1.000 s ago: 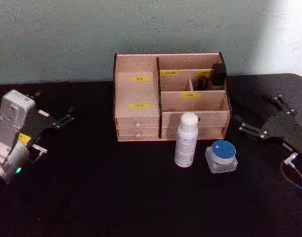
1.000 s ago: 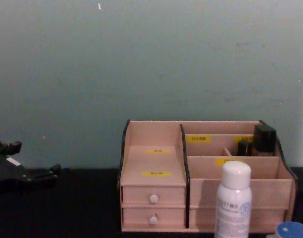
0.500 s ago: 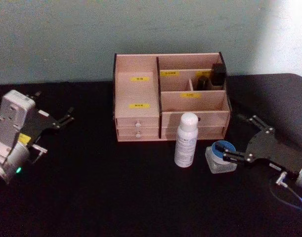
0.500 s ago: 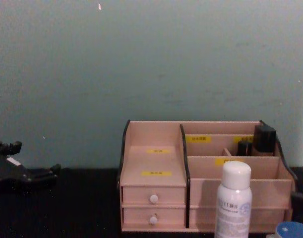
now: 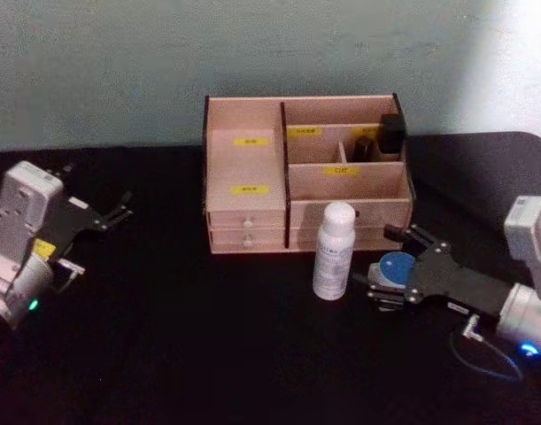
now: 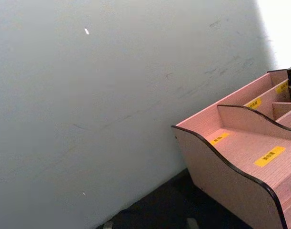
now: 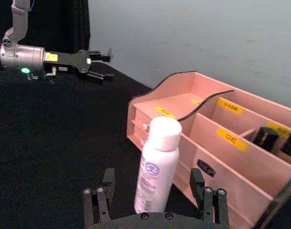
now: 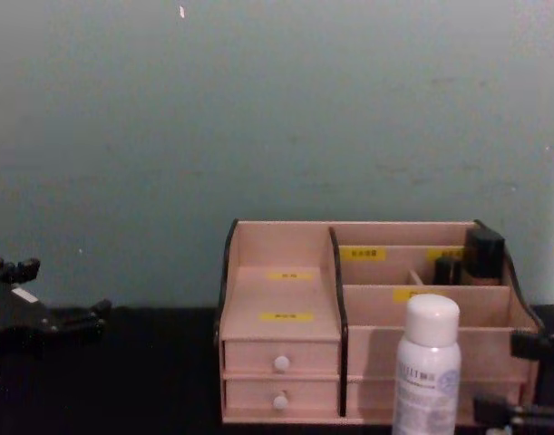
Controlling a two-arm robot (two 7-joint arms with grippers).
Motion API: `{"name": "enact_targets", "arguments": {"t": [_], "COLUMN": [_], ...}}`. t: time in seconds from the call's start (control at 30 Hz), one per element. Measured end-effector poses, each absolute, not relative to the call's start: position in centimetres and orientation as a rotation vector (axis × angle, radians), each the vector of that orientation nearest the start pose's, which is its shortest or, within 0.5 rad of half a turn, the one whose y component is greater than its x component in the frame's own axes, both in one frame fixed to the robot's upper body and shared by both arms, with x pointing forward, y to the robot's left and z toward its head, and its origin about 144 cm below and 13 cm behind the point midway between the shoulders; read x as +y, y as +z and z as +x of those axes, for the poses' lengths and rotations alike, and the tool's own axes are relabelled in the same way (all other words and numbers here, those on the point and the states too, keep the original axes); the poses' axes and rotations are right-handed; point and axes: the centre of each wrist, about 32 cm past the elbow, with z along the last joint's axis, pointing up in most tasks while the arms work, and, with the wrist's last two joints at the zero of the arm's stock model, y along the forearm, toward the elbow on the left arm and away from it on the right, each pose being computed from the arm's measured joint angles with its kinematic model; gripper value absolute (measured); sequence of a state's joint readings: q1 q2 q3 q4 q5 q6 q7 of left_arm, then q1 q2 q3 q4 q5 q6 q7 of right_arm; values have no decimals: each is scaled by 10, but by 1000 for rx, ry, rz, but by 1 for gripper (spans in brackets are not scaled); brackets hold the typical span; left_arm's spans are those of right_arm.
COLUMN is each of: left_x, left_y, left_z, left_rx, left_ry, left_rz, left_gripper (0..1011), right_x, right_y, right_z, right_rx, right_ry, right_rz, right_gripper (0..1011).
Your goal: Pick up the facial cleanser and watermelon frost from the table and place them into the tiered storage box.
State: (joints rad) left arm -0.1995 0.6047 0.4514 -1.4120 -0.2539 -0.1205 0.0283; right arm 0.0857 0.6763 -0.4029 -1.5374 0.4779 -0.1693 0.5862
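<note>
Right gripper (image 5: 378, 264) advanced, jaws above round blue-lidded jar (image 5: 396, 266), white cylindrical bottle (image 5: 333, 251) beside

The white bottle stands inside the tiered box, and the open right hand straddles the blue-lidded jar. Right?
No: the head view shows the white bottle on the table in front of the tiered box. The open right hand is above the blue-lidded jar, not astride it.

Grey-green wall (image 5: 119, 62) behind; blk table (image 5: 208, 354); bright light patch (image 5: 518, 62) upper rt.
</note>
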Motion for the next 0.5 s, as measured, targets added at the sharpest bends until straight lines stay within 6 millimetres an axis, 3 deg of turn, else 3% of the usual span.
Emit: {"name": "enact_targets", "arguments": {"t": [0.5], "left_x": [310], "left_y": [1140], "left_z": [489], "left_rx": [-285], "left_ry": [1248], "left_rz": [304], "left_gripper": [1001], "right_x": [-297], "right_y": [1136], "right_z": [486], "right_rx": [-50], "right_ry": [-652], "right_rz": [-181], "right_gripper": [1000]}}
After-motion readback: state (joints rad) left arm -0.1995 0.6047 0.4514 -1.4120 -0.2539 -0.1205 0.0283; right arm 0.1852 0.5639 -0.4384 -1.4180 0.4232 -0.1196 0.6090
